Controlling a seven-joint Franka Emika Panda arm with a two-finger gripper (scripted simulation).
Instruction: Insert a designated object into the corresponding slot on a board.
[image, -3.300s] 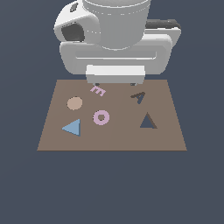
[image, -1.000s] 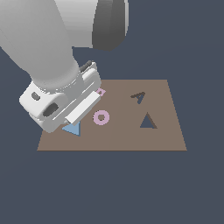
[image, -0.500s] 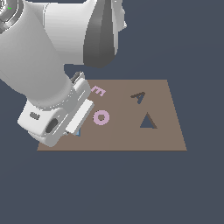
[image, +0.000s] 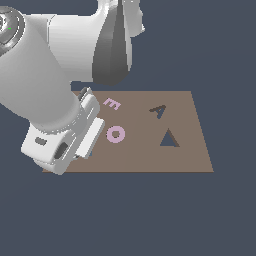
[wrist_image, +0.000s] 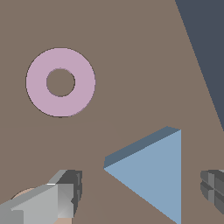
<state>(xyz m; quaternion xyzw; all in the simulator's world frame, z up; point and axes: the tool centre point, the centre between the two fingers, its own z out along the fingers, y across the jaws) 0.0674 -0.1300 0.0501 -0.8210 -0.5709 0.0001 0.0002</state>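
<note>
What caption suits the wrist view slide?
Open end effector straddles the blue triangle on the board, beside the pink ring.

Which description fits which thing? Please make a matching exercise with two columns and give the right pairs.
Things:
1. blue triangle
2. pink ring
3. triangular slot
4. gripper

Descriptions:
a. open, one finger on each side of a piece
b. dark empty cutout in the board
c. round, with a hole
d. lies between the fingers

Pairs: 1-d, 2-c, 3-b, 4-a
</note>
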